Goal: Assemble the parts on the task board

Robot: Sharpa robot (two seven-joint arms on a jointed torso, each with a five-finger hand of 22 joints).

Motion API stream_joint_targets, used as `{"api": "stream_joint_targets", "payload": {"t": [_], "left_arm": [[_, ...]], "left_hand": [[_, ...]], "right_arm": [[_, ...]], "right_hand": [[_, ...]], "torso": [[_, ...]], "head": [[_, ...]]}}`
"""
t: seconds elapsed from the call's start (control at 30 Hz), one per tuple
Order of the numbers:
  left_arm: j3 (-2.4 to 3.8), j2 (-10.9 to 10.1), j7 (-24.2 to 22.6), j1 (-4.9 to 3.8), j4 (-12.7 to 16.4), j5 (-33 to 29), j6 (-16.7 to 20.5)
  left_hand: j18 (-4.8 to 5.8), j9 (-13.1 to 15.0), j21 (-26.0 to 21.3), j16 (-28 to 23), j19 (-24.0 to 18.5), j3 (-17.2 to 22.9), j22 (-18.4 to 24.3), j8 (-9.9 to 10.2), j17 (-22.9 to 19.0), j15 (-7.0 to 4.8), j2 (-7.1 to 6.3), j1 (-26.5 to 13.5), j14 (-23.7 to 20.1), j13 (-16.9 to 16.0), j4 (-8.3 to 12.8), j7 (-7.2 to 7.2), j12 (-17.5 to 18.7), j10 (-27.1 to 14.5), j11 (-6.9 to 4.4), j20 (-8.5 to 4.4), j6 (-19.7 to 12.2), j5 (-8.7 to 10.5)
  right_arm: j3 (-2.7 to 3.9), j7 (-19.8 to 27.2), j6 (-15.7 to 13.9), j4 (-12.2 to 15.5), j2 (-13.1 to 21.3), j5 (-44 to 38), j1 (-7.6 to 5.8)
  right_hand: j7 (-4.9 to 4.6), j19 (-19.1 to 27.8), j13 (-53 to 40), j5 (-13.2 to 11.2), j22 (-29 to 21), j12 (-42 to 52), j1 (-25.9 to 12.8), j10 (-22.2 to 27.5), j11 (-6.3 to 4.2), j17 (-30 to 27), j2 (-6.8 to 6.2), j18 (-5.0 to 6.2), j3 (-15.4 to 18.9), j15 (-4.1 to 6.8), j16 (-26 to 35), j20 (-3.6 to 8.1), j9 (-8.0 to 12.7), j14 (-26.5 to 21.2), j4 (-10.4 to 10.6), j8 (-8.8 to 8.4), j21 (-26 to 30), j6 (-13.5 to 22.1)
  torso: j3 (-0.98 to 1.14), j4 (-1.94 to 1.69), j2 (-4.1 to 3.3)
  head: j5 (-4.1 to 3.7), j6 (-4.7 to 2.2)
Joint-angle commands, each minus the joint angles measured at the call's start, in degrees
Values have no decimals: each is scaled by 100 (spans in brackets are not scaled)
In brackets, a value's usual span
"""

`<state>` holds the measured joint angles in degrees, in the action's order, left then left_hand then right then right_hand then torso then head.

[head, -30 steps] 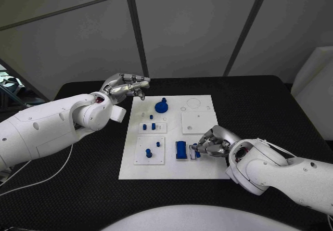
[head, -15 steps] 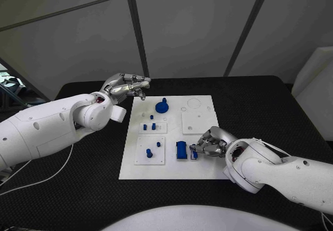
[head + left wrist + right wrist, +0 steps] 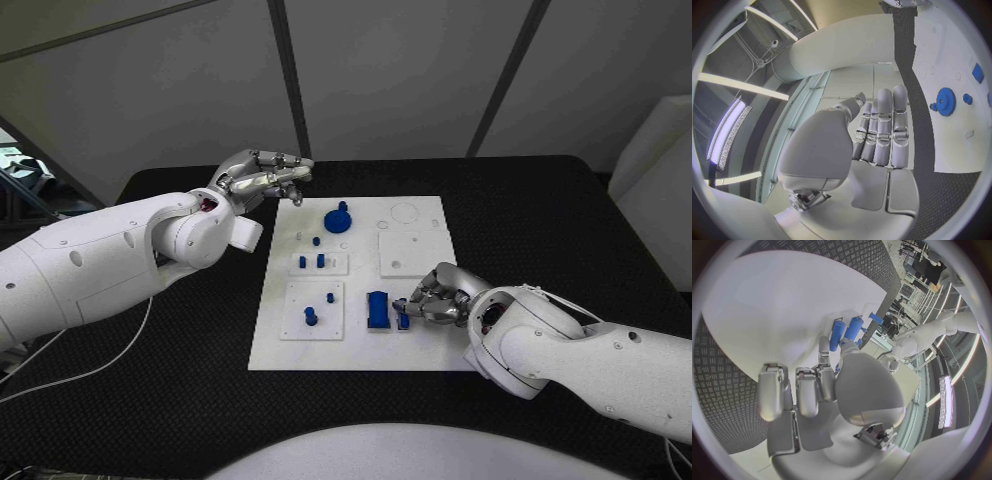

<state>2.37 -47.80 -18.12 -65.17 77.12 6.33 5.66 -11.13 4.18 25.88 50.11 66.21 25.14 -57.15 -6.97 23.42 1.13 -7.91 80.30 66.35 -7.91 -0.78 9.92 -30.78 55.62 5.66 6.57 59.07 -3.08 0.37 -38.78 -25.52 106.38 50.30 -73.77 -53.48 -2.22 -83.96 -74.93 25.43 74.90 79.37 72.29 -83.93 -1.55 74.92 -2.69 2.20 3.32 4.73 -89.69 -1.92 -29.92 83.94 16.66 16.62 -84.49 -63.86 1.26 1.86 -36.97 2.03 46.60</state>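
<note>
Now the white rectangular task board [image 3: 346, 345] lies in the middle of the black desk [image 3: 577, 215], carrying a round blue gear part [image 3: 338, 221] near its far edge, small blue pegs [image 3: 310, 262] on a raised square at mid-left, and a taller blue block part [image 3: 378, 309] near its front. The silver right hand [image 3: 433, 299] hovers above the board just beside that block, fingers curled around a small blue piece [image 3: 404, 322]. The silver left hand [image 3: 264, 178] hovers above the board's far left corner, fingers curled in together with nothing in them.
</note>
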Motion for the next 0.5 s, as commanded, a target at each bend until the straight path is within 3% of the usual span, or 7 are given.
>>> {"api": "stream_joint_targets", "payload": {"t": [0.03,0.1,0.17,0.5], "left_arm": [[5,-2,-29,-12,15,-23,-53],[5,-2,-29,-12,14,-23,-53],[5,-3,-29,-12,12,-23,-51],[5,4,-31,-12,5,-23,-50]], "left_hand": [[65,4,-24,-24,5,-7,7,-36,-7,-5,14,-9,44,9,12,-8,-33,-34,3,13,-47,-24],[65,4,-24,-24,5,-7,7,-36,-7,-5,14,-9,44,9,12,-8,-33,-34,3,13,-47,-24],[65,4,-24,-24,5,-7,7,-36,-7,-5,14,-9,44,9,12,-8,-33,-34,3,13,-47,-24],[65,4,-24,-24,5,-7,7,-36,-7,-5,14,-9,44,9,12,-8,-33,-34,3,13,-47,-24]], "right_arm": [[-1,1,106,18,-12,-76,-1],[-1,-3,101,19,-8,-101,-1],[-1,-3,107,22,-7,-118,-1],[-1,44,89,66,21,-152,-1]], "right_hand": [[-6,-119,-736,-255,844,-43,-216,-213,-23,1508,9,-35,133,29,-31,37,-30,606,-3,35,4,-31],[-6,-118,-740,-580,843,-42,-366,-215,-22,1508,35,-34,246,27,-31,34,-56,606,-4,41,6,-25],[-5,-115,-741,-719,840,-45,-431,-216,-22,1508,54,-33,318,28,-31,33,-77,606,-2,44,10,-17],[-2,-116,-746,-873,843,-46,-503,-217,-24,1508,70,-33,444,30,-31,34,-117,606,-1,54,11,-8]], "torso": [[-1,0,3],[-1,-1,3],[1,-1,3],[3,5,3]], "head": [[6,7],[8,10],[10,15],[15,28]]}}
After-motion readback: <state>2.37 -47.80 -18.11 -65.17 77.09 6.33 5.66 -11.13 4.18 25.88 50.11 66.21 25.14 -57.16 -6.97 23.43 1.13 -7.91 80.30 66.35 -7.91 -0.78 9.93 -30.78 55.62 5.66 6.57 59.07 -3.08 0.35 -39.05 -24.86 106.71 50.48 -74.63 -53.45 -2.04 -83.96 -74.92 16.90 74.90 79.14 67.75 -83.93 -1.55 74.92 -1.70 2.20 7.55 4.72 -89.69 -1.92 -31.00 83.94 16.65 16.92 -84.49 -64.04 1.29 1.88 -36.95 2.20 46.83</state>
